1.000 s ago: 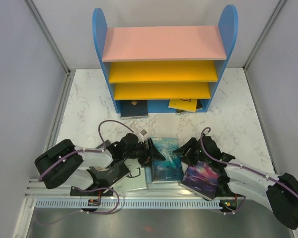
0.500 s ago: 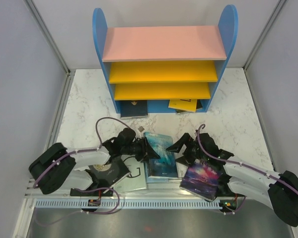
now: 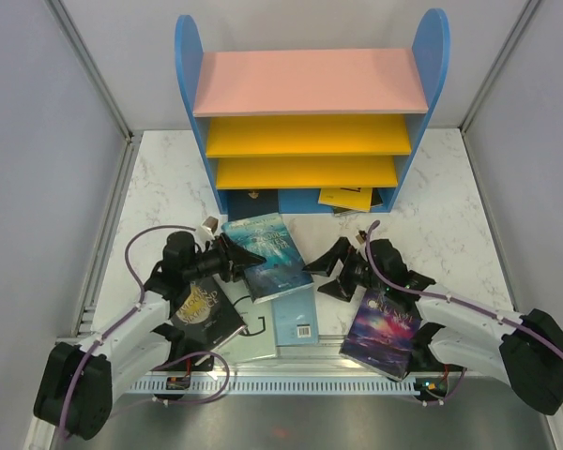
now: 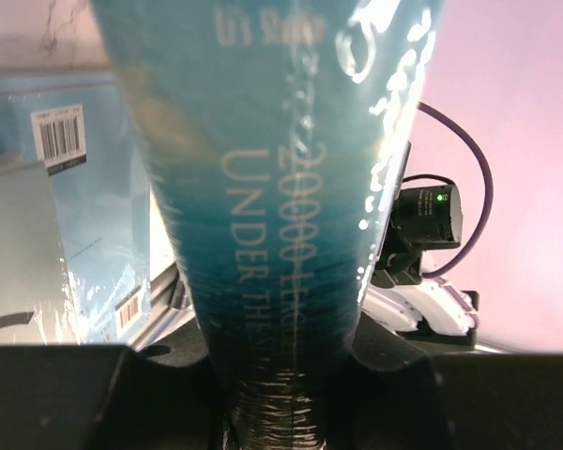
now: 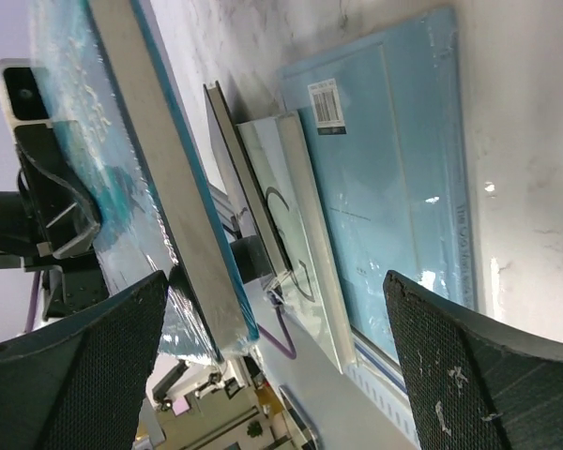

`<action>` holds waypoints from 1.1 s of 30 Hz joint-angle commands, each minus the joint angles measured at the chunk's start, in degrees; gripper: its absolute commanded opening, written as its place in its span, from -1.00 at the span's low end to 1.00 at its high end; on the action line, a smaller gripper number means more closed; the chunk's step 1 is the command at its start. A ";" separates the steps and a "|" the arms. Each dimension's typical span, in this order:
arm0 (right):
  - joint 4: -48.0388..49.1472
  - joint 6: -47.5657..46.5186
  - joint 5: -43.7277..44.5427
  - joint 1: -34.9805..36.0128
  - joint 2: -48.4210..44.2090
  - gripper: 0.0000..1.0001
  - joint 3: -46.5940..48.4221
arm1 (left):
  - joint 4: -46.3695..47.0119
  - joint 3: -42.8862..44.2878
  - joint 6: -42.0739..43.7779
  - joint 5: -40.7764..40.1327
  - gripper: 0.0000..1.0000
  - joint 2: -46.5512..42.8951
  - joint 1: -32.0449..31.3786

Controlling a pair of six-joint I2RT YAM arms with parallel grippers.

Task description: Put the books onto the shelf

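Note:
My left gripper (image 3: 247, 256) is shut on the spine edge of a teal sea-cover book (image 3: 270, 253) and holds it tilted above the table. In the left wrist view that book (image 4: 281, 187) fills the middle, clamped between the jaws of the left gripper (image 4: 281, 412). My right gripper (image 3: 323, 271) stands open just right of the book, holding nothing. The right wrist view shows the right gripper (image 5: 277, 361) wide open, with the raised teal book (image 5: 136, 187) at the left. The shelf (image 3: 310, 84) stands at the back. A dark book (image 3: 253, 202) and a yellow book (image 3: 346, 198) lie at its bottom level.
On the table near the arms lie a black book with a gold moon (image 3: 205, 309), a pale grey-white book (image 3: 251, 335), a light blue book (image 3: 296, 323) with its barcode side up, and a purple galaxy book (image 3: 383, 330). Grey walls stand on both sides.
The left gripper has shut on the teal book, lifted it off the pile and carried it left and toward the shelf. The right gripper has opened wide and shifted slightly back.

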 commanded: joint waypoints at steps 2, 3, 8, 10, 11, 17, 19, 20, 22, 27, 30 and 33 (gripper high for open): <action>5.02 0.73 -0.86 1.73 3.81 0.96 3.49 | 20.51 -1.15 -11.90 9.19 -0.95 -2.38 2.01; 6.16 1.87 -1.04 2.26 4.77 0.96 3.75 | 23.31 -2.02 -12.51 9.37 -0.95 -1.77 2.01; 16.18 6.61 -1.74 3.84 7.58 0.89 2.71 | 37.02 -6.68 -20.42 8.40 -0.95 0.26 2.54; 21.54 9.43 -1.65 4.72 8.38 0.72 1.91 | 42.92 -8.18 -23.06 7.88 -0.95 2.28 2.72; 23.38 10.22 -1.48 5.16 9.25 0.43 1.65 | 44.41 -8.53 -23.67 7.79 -0.95 2.98 2.80; 32.53 13.92 0.19 11.39 13.82 -0.59 3.66 | 48.91 -9.94 -24.91 7.43 -0.95 6.32 2.89; 33.68 14.18 0.63 12.45 14.80 -1.00 4.63 | 46.38 -9.33 -23.08 8.31 -0.90 6.24 2.81; 34.03 14.18 1.41 12.98 15.32 -1.00 4.89 | 38.88 -8.46 -21.50 9.10 -0.82 5.28 2.98; 33.51 13.83 2.56 13.16 14.80 -1.00 5.16 | 24.73 -3.63 -11.69 11.03 -0.30 3.18 3.07; 30.09 13.48 7.74 12.20 12.43 -1.00 5.07 | -39.36 16.29 23.18 -0.62 0.70 -3.87 4.56; 30.69 14.09 9.94 11.23 12.78 -1.00 5.95 | -53.43 22.38 30.96 -8.20 1.00 -5.09 5.44; 30.70 14.44 12.05 9.56 14.44 -1.00 8.58 | -58.74 25.99 33.44 -12.60 1.00 -7.20 5.62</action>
